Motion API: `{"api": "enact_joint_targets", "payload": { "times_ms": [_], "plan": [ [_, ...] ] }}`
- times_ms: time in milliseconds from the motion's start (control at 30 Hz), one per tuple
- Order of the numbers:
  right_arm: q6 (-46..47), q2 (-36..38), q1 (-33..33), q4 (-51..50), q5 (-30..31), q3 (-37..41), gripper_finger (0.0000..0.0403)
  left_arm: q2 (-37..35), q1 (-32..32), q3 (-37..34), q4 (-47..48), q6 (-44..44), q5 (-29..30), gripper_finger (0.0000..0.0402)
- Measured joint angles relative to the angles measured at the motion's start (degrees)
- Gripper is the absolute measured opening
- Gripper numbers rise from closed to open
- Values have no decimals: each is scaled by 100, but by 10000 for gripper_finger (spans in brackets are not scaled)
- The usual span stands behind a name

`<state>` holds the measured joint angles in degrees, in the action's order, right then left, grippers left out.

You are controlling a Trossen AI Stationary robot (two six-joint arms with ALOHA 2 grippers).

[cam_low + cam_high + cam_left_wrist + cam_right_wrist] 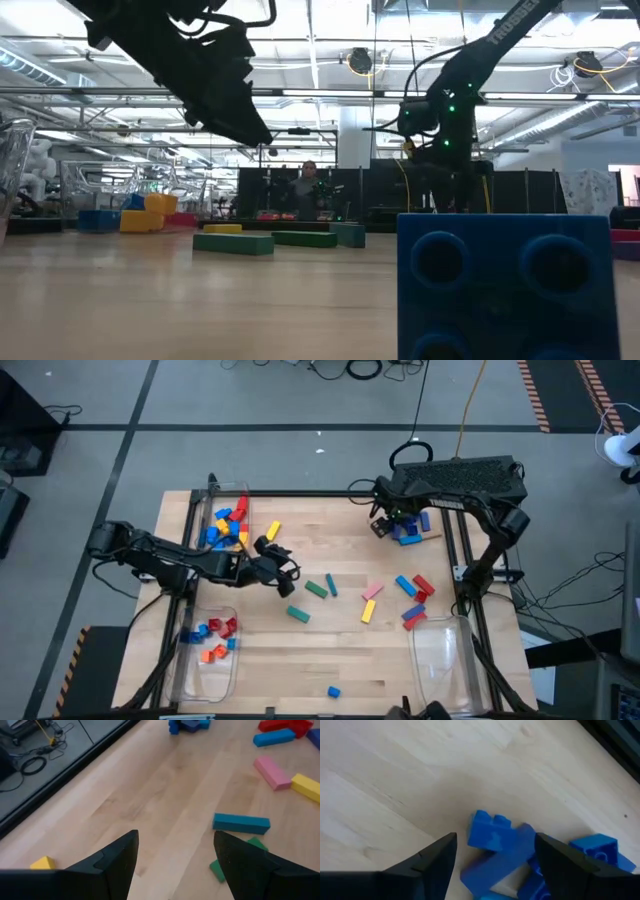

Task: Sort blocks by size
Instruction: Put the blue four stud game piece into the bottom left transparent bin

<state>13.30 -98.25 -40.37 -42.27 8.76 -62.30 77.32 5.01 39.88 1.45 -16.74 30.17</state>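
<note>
Loose blocks lie on the wooden table [340,650]: a teal bar [241,823], green bricks [220,867], a pink bar [272,772], a yellow one [306,786], plus red and blue ones [412,586]. My left gripper [285,572] hangs open over bare wood left of the green and teal blocks, with nothing between its fingers [122,857]. My right gripper [385,525] stands open, pointing down, just above a heap of blue blocks [492,832] at the far right. One blue brick leans on the others below its fingers.
A clear bin [225,525] at the far left holds blue, yellow and red blocks. A near-left bin [210,640] holds small red, orange and blue ones. A bare clear bin [440,650] stands near right. One small blue block [333,691] sits at the near edge.
</note>
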Motion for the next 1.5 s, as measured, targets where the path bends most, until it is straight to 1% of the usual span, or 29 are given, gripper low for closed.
{"api": "enact_joint_targets", "payload": {
  "times_ms": [133,233,267,333,400,467,500,567,600,667,767,833,900,1000,1167,1233,1300,1367,1500],
  "plan": [
    [57,-27,-5,-261,-163,-220,252,11,-17,0,-60,117,13,261],
    [41,-31,1,-744,-162,-518,252,11,-22,0,-120,238,22,261],
    [-105,-31,1,-973,-161,-671,252,11,-23,0,-126,291,26,261],
    [-887,-31,18,-1323,-157,-1035,252,11,-42,0,-124,404,26,261],
    [-2025,-26,82,-1536,-71,-1349,251,13,-71,0,-120,408,28,261],
    [-3144,-22,179,-1578,158,-1524,251,11,-94,0,-113,410,27,261],
    [-3555,-23,231,-1581,293,-1544,251,11,-94,0,-104,408,26,261],
    [-4083,-115,344,-1666,464,-1545,251,13,-92,0,-98,405,26,261],
    [-4170,-209,400,-1736,526,-1546,251,13,-92,0,-98,405,25,261],
    [-4142,-488,495,-1952,762,-1540,251,13,-90,0,-94,405,22,261],
    [-4001,-973,691,-2184,1398,-1542,251,13,-92,2,-92,410,22,261],
    [-3906,-1319,822,-2438,1684,-1610,251,13,-92,2,-90,412,22,261],
    [-3800,-1625,914,-2643,1798,-1712,251,13,-92,2,-80,414,20,261],
    [-3782,-1951,990,-2694,1846,-1906,251,13,-92,2,-37,416,8,261],
    [-3850,-2379,961,-2783,2106,-2279,251,13,-92,2,17,416,2,261],
    [-3856,-2508,924,-2893,2122,-2404,247,13,-92,2,83,419,5,260],
    [-3816,-2627,905,-2962,2129,-2494,235,13,-92,2,115,511,26,260],
    [-3786,-2689,888,-3002,2106,-2528,214,13,-92,2,113,581,33,260],
    [-3680,-2735,888,-3015,2089,-2534,150,13,-92,2,101,670,133,260]
  ]
}}
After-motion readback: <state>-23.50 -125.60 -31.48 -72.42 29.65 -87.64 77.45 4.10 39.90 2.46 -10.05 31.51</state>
